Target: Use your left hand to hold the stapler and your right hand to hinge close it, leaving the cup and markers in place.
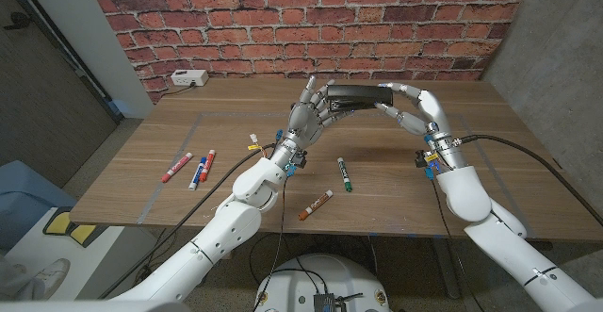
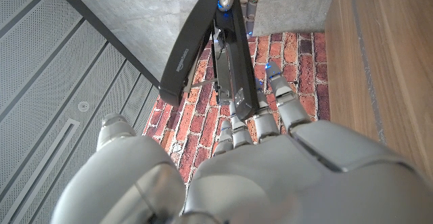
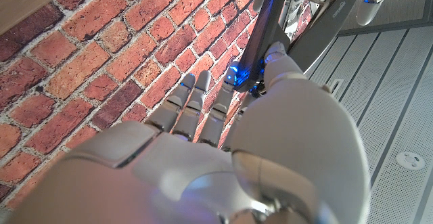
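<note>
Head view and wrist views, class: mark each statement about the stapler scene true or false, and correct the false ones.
1. The stapler is held up off the table. True.
2. Only the left hand touches the stapler. False: the right hand touches it too.
3. In the left wrist view the stapler is fully shut. False: its top arm stands apart from its base.
4. A green marker lies on the table. True.
5. The back wall is plain white. False: it is a red brick wall.
</note>
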